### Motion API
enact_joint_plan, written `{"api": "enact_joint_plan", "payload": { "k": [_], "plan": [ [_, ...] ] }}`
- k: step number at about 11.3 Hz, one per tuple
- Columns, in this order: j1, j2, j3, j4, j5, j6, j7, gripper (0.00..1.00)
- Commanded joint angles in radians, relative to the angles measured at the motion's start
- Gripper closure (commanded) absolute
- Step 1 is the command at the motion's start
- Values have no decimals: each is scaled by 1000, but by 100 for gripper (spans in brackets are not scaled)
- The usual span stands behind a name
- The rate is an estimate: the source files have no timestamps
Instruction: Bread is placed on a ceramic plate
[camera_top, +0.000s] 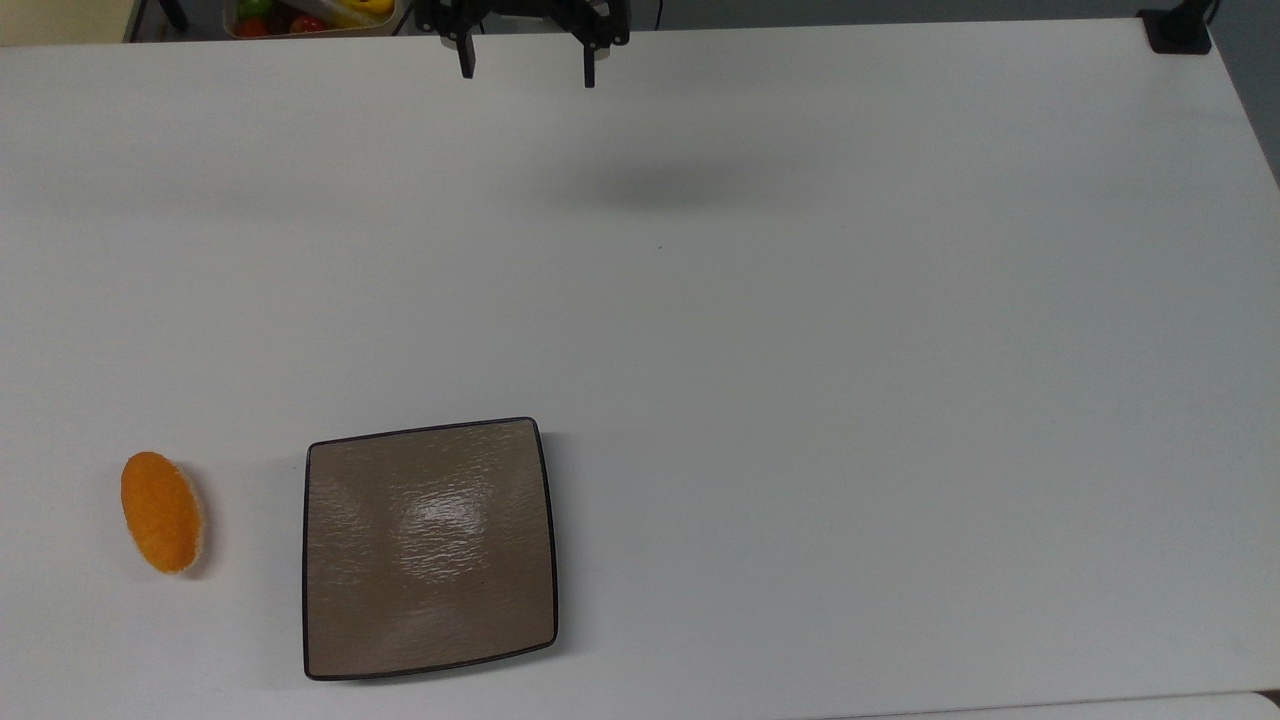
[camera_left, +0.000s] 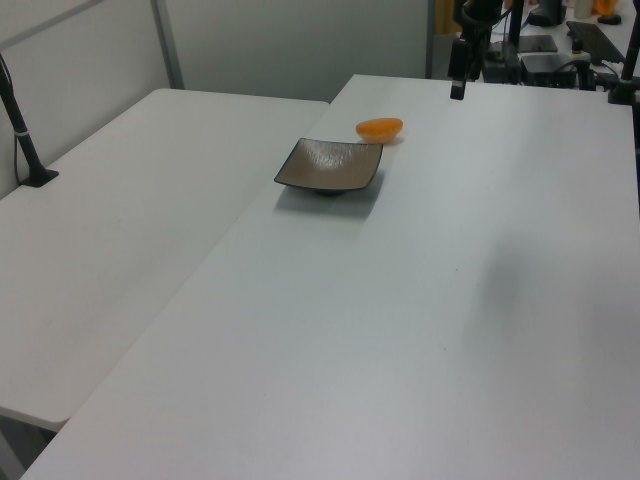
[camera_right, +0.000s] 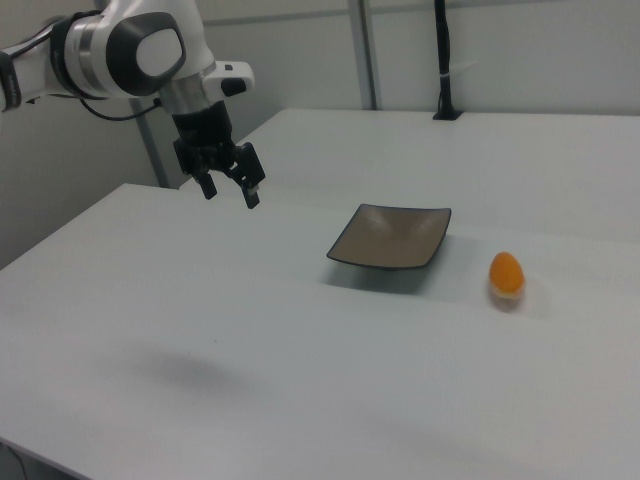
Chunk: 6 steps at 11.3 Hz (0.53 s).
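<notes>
The white table (camera_top: 800, 350) fills the foreground, bare near the cameras. On it sits the ceramic plate (camera_top: 430, 548), nothing on it; the bread (camera_top: 161, 512) lies on the table beside the plate, to the top view's left, apart from it. The gripper (camera_top: 527, 62) hangs high, well apart, jaws spread wide and holding nothing. To grasp well, I'd descend centred and pinch across the bun's narrow width.

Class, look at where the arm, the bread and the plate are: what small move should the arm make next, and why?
Probably carry the open gripper across the table toward the bread. The bread lies on the table beside the ceramic plate, not on it, and the gripper hangs far from both, holding nothing.
</notes>
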Motion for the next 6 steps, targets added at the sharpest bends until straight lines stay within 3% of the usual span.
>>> {"api": "enact_joint_plan", "payload": {
  "k": [1,6],
  "plan": [
    [19,-22,-25,-26,24,-2,-19,0],
    [21,-19,-25,-26,24,10,-25,0]
  ]
}}
